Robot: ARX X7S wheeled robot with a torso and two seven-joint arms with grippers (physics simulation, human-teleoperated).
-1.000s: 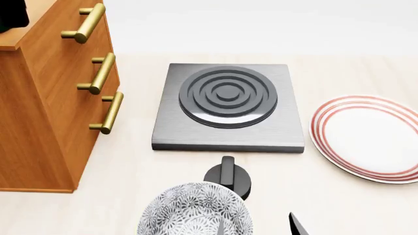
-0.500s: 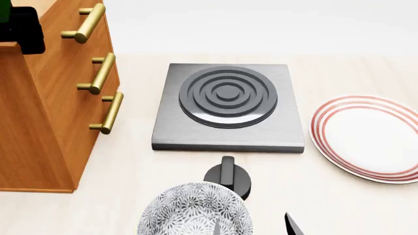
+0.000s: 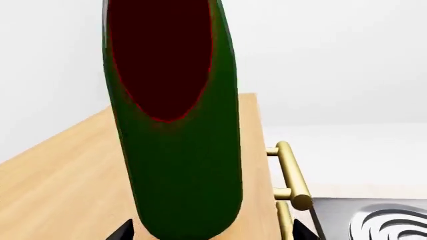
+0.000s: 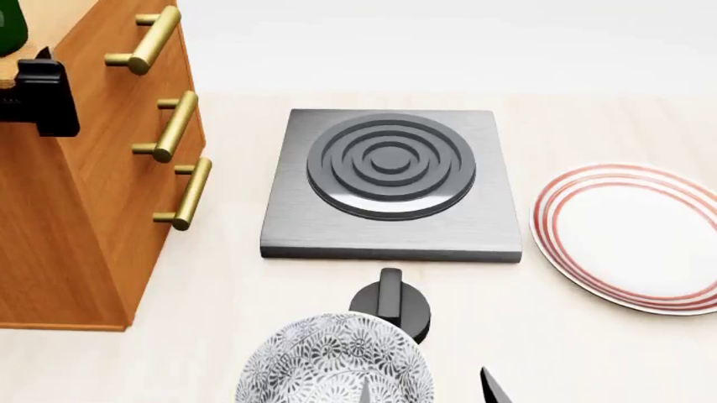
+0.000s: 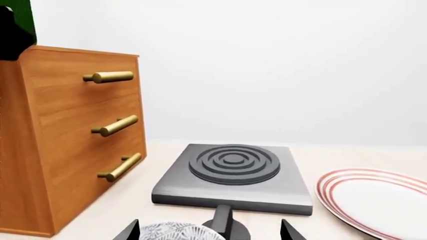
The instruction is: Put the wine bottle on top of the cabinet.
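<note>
The wine bottle [image 3: 180, 165], dark green, stands upright on the light wooden top of the cabinet [image 3: 60, 185]. In the head view only a sliver of the bottle [image 4: 12, 25] shows at the top left, above the orange-brown cabinet [image 4: 101, 193]. My left gripper [image 3: 213, 236] is open, with a fingertip on each side of the bottle's base and clear of it. In the head view my left gripper [image 4: 43, 92] sits at the cabinet's near top edge. My right gripper [image 5: 210, 232] is open and empty, low over the patterned bowl [image 4: 334, 361]. The bottle's neck and cork are out of view.
A grey hotplate [image 4: 392, 180] sits in the middle of the table. A black knob [image 4: 390, 306] lies in front of it. A white plate with red rings [image 4: 633, 235] is at the right. Brass bar handles [image 4: 180, 126] stick out from the cabinet front.
My left gripper has drawn back from the cabinet top toward me. The bottle stays standing on the cabinet. My right gripper's fingertips have shifted slightly left.
</note>
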